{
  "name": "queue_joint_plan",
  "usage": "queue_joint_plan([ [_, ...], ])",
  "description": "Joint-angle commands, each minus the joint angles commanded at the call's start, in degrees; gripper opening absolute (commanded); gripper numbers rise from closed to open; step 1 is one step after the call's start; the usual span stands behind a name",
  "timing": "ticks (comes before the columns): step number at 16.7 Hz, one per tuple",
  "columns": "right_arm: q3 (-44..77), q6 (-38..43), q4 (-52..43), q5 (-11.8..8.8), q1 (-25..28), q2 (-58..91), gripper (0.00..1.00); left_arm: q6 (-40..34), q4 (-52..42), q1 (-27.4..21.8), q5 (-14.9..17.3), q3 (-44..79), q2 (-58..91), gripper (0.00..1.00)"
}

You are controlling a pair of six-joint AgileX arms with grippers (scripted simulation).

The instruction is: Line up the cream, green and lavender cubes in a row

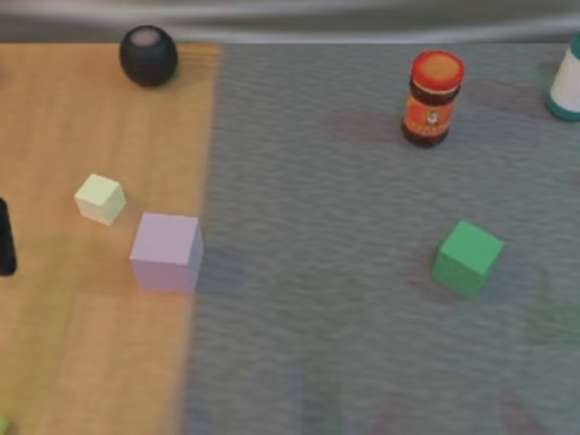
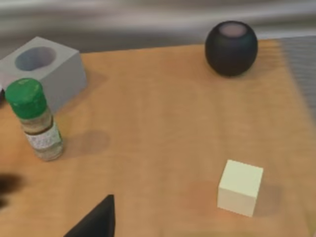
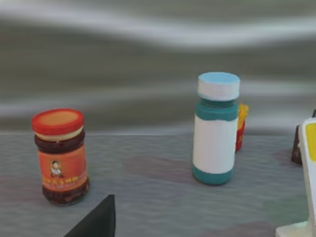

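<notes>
Cream cube (image 1: pixel 100 198) sits on the worktop's (image 1: pixel 82 362) left side, lavender cube (image 1: pixel 166 252) just beside it — apart. Green cube (image 1: pixel 467 257) lies well to the right. Left arm (image 1: pixel 5 237) at left edge; neither arm's jaws can be judged.

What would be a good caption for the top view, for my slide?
Start of task: cream cube beside lavender cube on the wooden left side, green cube alone at right.
</notes>
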Motion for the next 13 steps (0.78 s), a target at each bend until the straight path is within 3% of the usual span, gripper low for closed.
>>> queue_joint_plan([
  [13,0.0,0.0,0.0,0.0,0.0,0.0,1.0,11.2,-42.8,-4.0,0.7,66.0,80.8,1.0],
])
